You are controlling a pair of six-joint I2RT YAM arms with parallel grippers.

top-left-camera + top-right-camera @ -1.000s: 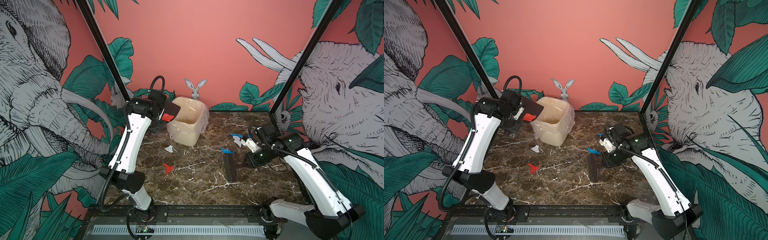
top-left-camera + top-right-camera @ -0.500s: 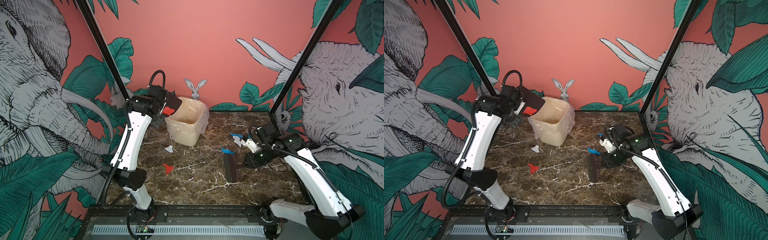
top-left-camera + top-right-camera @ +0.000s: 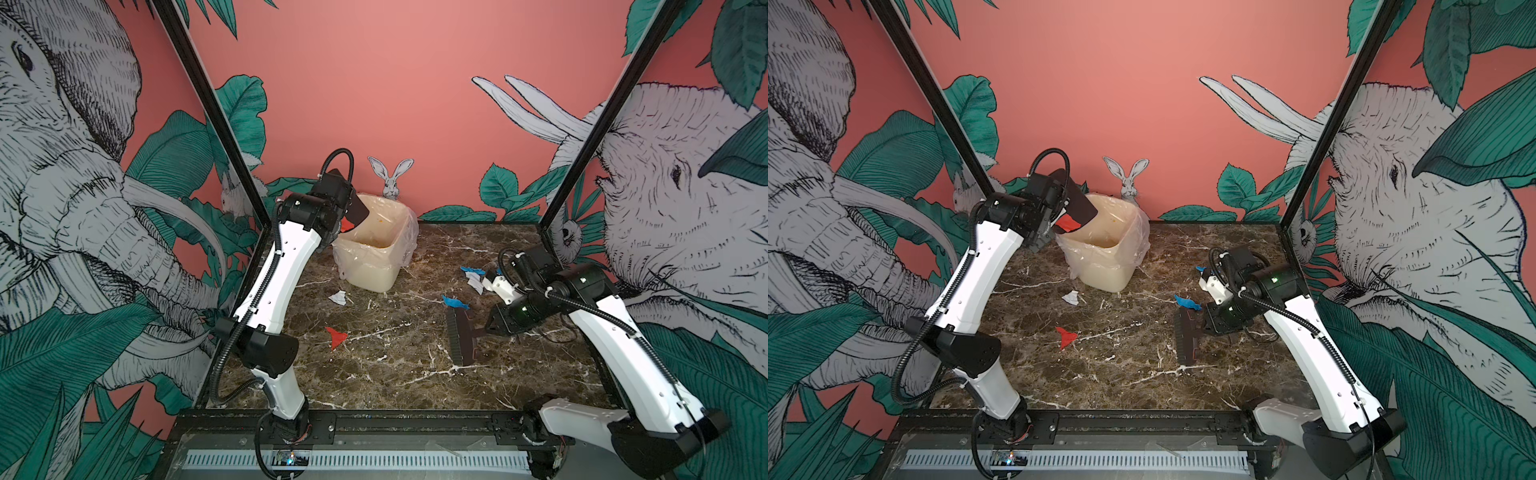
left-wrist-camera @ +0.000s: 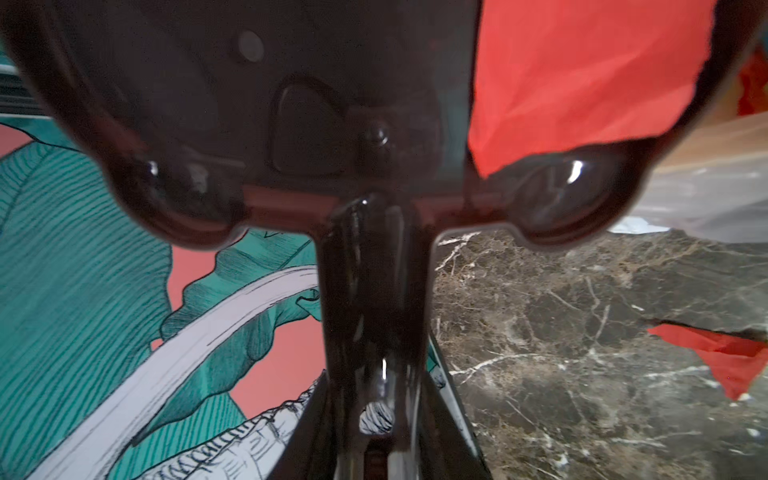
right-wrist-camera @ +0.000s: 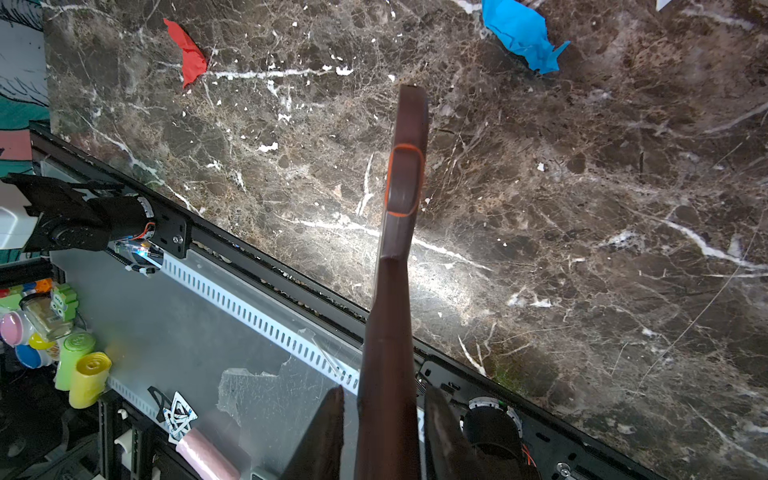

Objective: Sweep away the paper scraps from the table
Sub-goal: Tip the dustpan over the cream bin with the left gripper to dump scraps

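Note:
My left gripper (image 3: 332, 199) (image 4: 376, 440) is shut on the handle of a dark dustpan (image 3: 357, 210) (image 3: 1077, 205). It holds the pan tilted over the rim of the bagged cream bin (image 3: 374, 274) (image 3: 1104, 270). A red paper scrap (image 4: 582, 70) (image 3: 1068, 224) lies inside the pan. My right gripper (image 3: 492, 328) (image 5: 384, 415) is shut on the handle of a brown brush (image 3: 459, 343) (image 5: 405, 187), whose head rests on the table (image 3: 395, 374). Loose paper scraps lie on the marble: red (image 3: 336, 336) (image 5: 189, 54), white (image 3: 338, 297), blue (image 3: 455, 302) (image 5: 521, 37), and a blue-and-white cluster (image 3: 473, 276).
A black metal frame (image 3: 415, 419) runs along the table's front edge, and black posts (image 3: 232, 141) rise at the back corners. A thin cable (image 3: 552, 332) lies on the marble by the right arm. Below the front edge lie rolls of bags (image 5: 83, 374).
The left arm has lifted and tipped the dustpan further over the bin's rim. The right arm and the brush have not moved.

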